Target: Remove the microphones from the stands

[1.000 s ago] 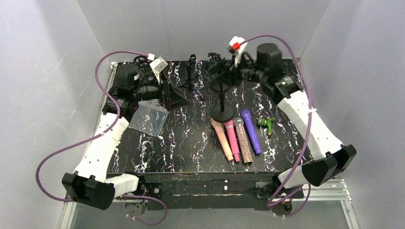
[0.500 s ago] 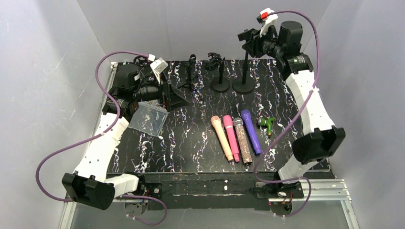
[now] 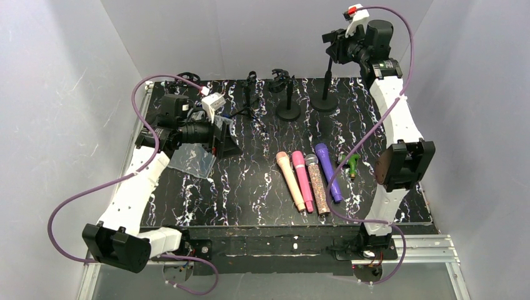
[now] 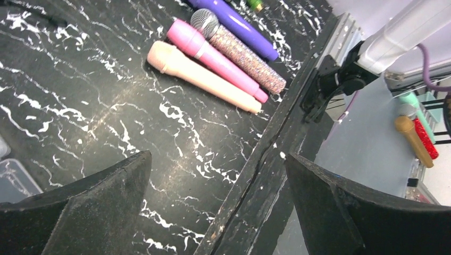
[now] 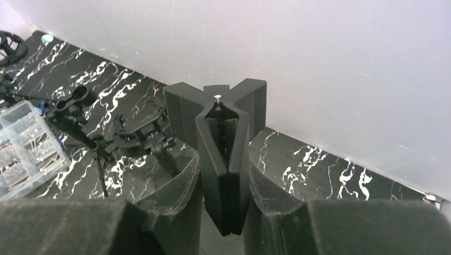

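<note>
Top external: four microphones [image 3: 317,184], two round-based stands [image 3: 289,114].

**Pale Walls Close In a Marbled Black Table**

Plain, pale grey walls box in the workspace: a back wall [image 3: 250,31] and a side wall slanting in from each side. The left wall [image 3: 56,94] shows faint scuffs. Between them stands a table [image 3: 250,181] with a black top veined in white like marble. A metal rail [image 3: 431,245] runs along its near edge. The light is soft and even, and shadows are weak.
</note>
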Tool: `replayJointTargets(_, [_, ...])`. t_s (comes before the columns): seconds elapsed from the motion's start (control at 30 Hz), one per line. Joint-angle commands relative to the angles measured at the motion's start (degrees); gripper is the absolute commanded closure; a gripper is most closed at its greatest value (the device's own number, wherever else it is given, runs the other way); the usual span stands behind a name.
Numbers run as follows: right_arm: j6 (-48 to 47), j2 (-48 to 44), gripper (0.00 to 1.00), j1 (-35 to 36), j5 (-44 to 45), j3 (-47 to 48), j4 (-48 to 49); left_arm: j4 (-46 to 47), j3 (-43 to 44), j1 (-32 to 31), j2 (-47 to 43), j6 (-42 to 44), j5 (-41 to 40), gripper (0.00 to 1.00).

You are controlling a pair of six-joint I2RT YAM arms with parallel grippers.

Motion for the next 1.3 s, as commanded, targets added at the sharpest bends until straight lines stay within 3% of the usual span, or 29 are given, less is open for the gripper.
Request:
replayJointTargets(0.0, [2.31, 0.86, 0.99, -0.7, -0.16, 6.15, 8.75, -7.42, 0.36, 0.27, -1.73, 4.52, -2.2, 0.02])
replayJointTargets(0.23, [3.55, 3.94, 0.99, -0.89, -0.41, 7.65, 10.37, -8.42, 0.61, 0.31, -1.87, 4.57, -5.53, 0.02])
replayJointTargets(0.73, [4.2, 11.34, 0.99, -2.87, -2.64, 4.67, 20.35, -8.98, 0.29, 0.31, 0.25, 3.48, -2.75, 0.02])
replayJointTargets(1.27, [4.85, 8.45, 0.99, -2.57, -1.83, -15.64, 29.78, -8.11, -0.27, 0.31, 1.95, 2.27, -2.26, 0.02])
